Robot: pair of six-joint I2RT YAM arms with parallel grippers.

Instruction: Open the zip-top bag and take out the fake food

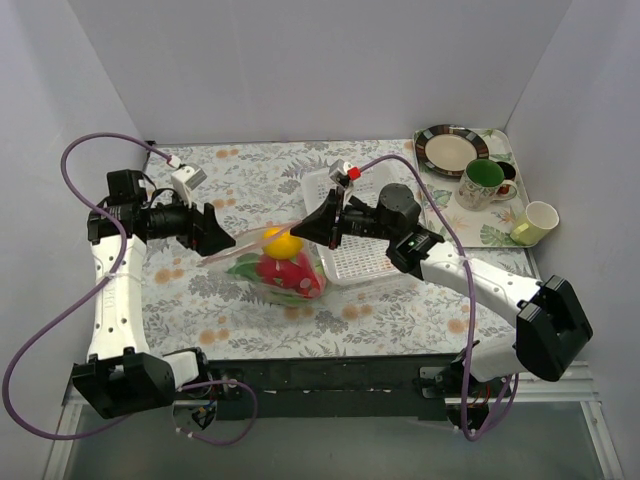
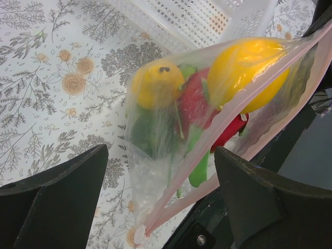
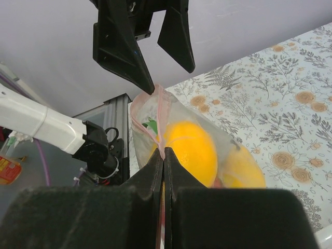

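The zip-top bag [image 1: 272,266] sits mid-table, its pink zip strip [image 1: 250,238] pulled up and stretched between both grippers. Inside is the fake food: a yellow lemon [image 1: 283,243], red pieces [image 1: 290,277] and green ones [image 1: 245,267]. My right gripper [image 1: 305,228] is shut on the strip's right part; in the right wrist view its jaws [image 3: 164,154] pinch the strip above the lemon [image 3: 189,150]. My left gripper [image 1: 226,238] is open. In the left wrist view the strip's end corner [image 2: 141,228] lies between the spread fingers [image 2: 57,197], untouched; lemon [image 2: 248,70], red [image 2: 194,104] and green [image 2: 199,174] pieces show through the plastic.
A white perforated basket [image 1: 372,262] stands just right of the bag, under my right arm. A tray [image 1: 500,228] at the back right holds a plate [image 1: 450,150], a green mug [image 1: 482,183] and a pale yellow cup [image 1: 538,220]. White walls enclose the table.
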